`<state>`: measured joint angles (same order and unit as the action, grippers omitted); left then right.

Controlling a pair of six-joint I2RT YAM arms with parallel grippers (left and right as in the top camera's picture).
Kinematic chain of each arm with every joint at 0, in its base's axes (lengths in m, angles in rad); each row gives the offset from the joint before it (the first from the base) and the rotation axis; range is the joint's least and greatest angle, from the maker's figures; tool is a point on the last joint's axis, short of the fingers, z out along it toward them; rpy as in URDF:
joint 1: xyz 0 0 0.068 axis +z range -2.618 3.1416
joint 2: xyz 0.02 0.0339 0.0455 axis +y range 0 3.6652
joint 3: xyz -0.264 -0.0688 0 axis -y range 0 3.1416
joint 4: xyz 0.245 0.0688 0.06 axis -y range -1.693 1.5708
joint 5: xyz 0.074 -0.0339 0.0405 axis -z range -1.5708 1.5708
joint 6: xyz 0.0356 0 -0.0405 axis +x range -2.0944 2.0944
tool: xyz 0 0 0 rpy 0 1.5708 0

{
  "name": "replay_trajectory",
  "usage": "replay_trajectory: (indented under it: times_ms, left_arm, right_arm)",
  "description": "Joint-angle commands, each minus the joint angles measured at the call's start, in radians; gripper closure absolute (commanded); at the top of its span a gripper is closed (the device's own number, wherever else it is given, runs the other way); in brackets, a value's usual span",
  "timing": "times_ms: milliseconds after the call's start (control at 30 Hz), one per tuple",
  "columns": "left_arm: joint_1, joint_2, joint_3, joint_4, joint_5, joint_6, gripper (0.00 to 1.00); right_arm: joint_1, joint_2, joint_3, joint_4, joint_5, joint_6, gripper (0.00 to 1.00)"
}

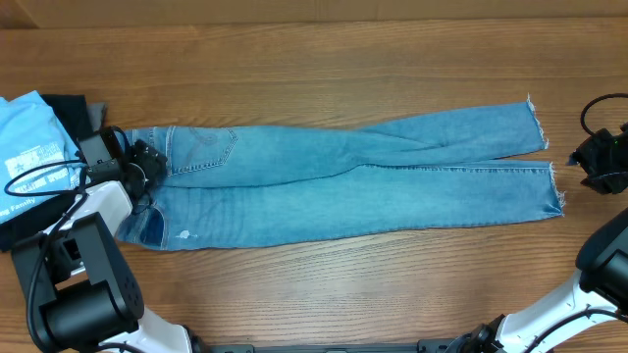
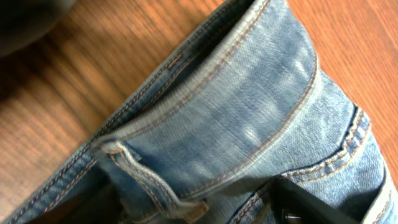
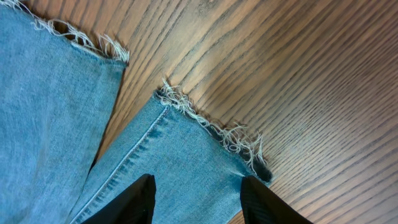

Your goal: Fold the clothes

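**Here, the jeans are lying full length between two parted grippers**

Nowhere is any readable writing showing. The light blue T-shirt point(image 1: 27, 132) at the table's left edge is carrying white print, but it is appearing too small to read. The denim itself is showing only tan stitching and no label.

The jeans point(image 1: 343, 181) are lying flat across the wooden table point(image 1: 314, 54), with the waistband pointing left and both legs running right. The legs are crossing slightly near the middle. A back pocket point(image 1: 208, 147) is facing up near the waist, and a small white scuff point(image 1: 186, 233) is showing high on the near leg. The frayed hems point(image 3: 211, 130) are resting on bare wood at the right end.

The left gripper point(image 1: 147, 165) is sitting over the waistband. Its fingers point(image 2: 305, 202) are standing wide apart on either side of a belt loop point(image 2: 149, 183) and are not pinching the cloth. The right gripper point(image 3: 198, 199) is hovering at the hem of one leg, its fingers moderately spread and gripping nothing.

Black and grey folded garments point(image 1: 74, 106) are lying partly under the T-shirt, just beside the waistband. The left arm's black cable point(image 1: 44, 176) is looping across the T-shirt.
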<state>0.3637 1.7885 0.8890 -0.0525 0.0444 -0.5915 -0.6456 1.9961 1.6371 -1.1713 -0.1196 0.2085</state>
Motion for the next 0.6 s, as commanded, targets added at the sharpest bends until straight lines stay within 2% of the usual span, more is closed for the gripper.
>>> replay_trajectory:
  times_ms: [0,33,67,200,267,300,333,367,400,433,533,567]
  left_arm:
    - [0.003,0.040,-0.003,0.009,0.094,0.076,0.62]
    - [0.003,0.028,-0.003,0.006,0.116,0.119,0.87]
    - [0.003,0.007,-0.003,-0.003,0.134,0.136,0.96]
    - [0.003,-0.187,-0.003,-0.022,0.166,0.151,0.96]
    - [0.001,-0.275,-0.003,0.040,0.167,0.148,0.96]
    - [-0.005,-0.298,-0.003,0.125,0.150,0.117,0.95]
    - [-0.013,-0.283,-0.003,0.222,0.064,0.037,0.87]
    - [-0.035,-0.233,-0.003,0.318,-0.039,-0.012,0.58]
    - [-0.058,-0.138,0.003,0.424,-0.073,-0.034,0.28]
    - [-0.071,-0.046,0.030,0.458,-0.050,-0.048,0.20]
    - [-0.072,0.174,0.166,0.341,0.153,-0.059,0.21]
    - [-0.073,0.193,0.192,0.278,0.199,-0.048,0.26]
  right_arm:
    - [0.005,-0.023,0.019,-0.002,0.013,-0.008,0.52]
    - [0.005,-0.023,0.019,-0.002,0.013,-0.008,0.52]
    - [0.005,-0.023,0.019,-0.002,0.013,-0.008,0.52]
    - [0.005,-0.023,0.019,-0.001,0.013,-0.008,0.52]
    - [0.005,-0.023,0.019,0.001,0.014,-0.008,0.52]
    - [0.005,-0.023,0.019,0.002,0.013,-0.008,0.52]
    - [0.005,-0.023,0.019,-0.002,0.013,-0.008,0.52]
    - [0.005,-0.023,0.019,-0.008,0.013,-0.008,0.52]
    - [0.005,-0.023,0.019,-0.014,0.013,-0.008,0.52]
    - [0.005,-0.023,0.019,-0.020,0.013,-0.008,0.52]
    - [0.006,-0.023,0.019,-0.043,0.002,-0.035,0.52]
    - [0.008,-0.023,0.019,-0.046,-0.034,-0.056,0.52]
